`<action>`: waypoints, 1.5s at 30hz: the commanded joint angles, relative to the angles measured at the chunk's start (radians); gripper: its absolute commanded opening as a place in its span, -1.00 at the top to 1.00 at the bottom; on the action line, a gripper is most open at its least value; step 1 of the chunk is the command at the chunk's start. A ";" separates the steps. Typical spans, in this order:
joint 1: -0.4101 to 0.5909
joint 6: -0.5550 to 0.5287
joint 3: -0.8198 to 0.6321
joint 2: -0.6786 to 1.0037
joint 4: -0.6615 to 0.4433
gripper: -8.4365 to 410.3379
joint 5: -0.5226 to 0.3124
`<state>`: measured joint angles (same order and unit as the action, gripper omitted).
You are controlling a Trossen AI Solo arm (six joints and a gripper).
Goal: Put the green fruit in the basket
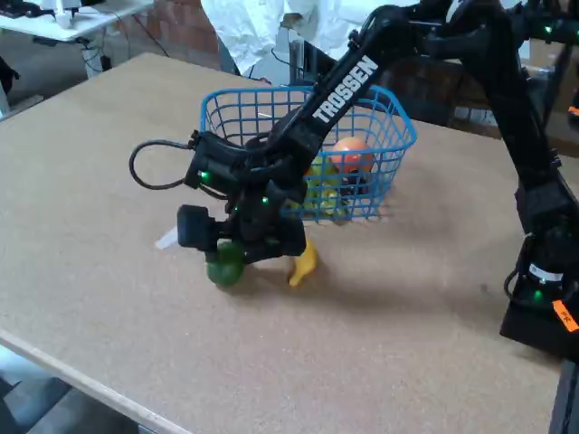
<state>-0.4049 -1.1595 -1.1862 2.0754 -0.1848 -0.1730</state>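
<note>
The arm reaches low across the table [407, 298], its gripper [228, 258] pressed down over the green fruit [224, 269], which sits on the board in front of the blue basket [384, 113]. From the fixed view the fruit peeks out under the black wrist, so the fingers seem to straddle it, but I cannot tell whether they are closed on it or only around it. A banana [304, 262] lies just beside the fruit on its right, close enough that a grasp might nudge it. The basket stands behind, near the fruit, and already holds 1 orange fruit [351, 152] and something yellowish. The low, tilted wrist suits a pick from above; lifting comes next, I judge.
</note>
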 commanded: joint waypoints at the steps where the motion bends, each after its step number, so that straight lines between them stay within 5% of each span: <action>1: -0.004 0.151 -0.007 -0.043 0.014 0.20 0.098; 9: -0.008 0.444 -0.007 -0.141 0.037 0.20 0.218; 23: -0.002 0.848 -0.007 -0.432 0.031 0.20 0.207; 31: 0.067 0.925 -0.007 -0.628 -0.024 0.20 0.050; 45: 0.424 0.821 -0.007 -0.745 -0.232 0.20 0.052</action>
<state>-0.1043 -0.3065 -1.1923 1.3338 -0.3481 -0.1196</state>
